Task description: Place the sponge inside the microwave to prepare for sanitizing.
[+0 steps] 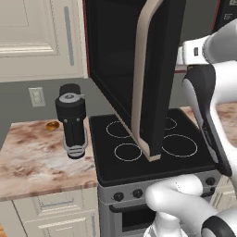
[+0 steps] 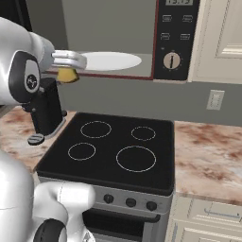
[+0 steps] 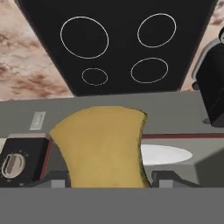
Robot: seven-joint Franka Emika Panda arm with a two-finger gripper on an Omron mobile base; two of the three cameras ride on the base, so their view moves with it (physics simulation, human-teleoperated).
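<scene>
Four burner rings mark the black stovetop (image 2: pixel 113 146), and you can use that stovetop as your landmark for everything else. Directly above it hangs the microwave (image 2: pixel 175 40), the largest thing you see: its cavity is open, with the control panel and round knob (image 2: pixel 171 61) at the right side and a white turntable plate (image 2: pixel 109 61) lying flat on the cavity floor. Its door (image 1: pixel 139 69), dark glass edged with a beige-pink handle, swings out wide over the stovetop, and in the left base view its lower corner hangs above the front burners.

On either side of the stovetop you have marbled brown counter (image 1: pixel 37 157). A black coffee machine (image 1: pixel 72 120) stands on the counter just left of the stovetop, and a small amber-brown disc (image 1: pixel 52 125) lies on the counter beyond it, nearer the wall.

Around the middle of the stovetop's width, at the level of the microwave's floor, your gripper (image 2: pixel 67 72) sits out in front of the open cavity. Its fingers are clenched on the sponge (image 3: pixel 101 146), a dull-yellow block that stands up between the two tips in the hand view. In the right base view the sponge hangs just under the silvery hand, still in front of the cavity and short of the turntable plate.
</scene>
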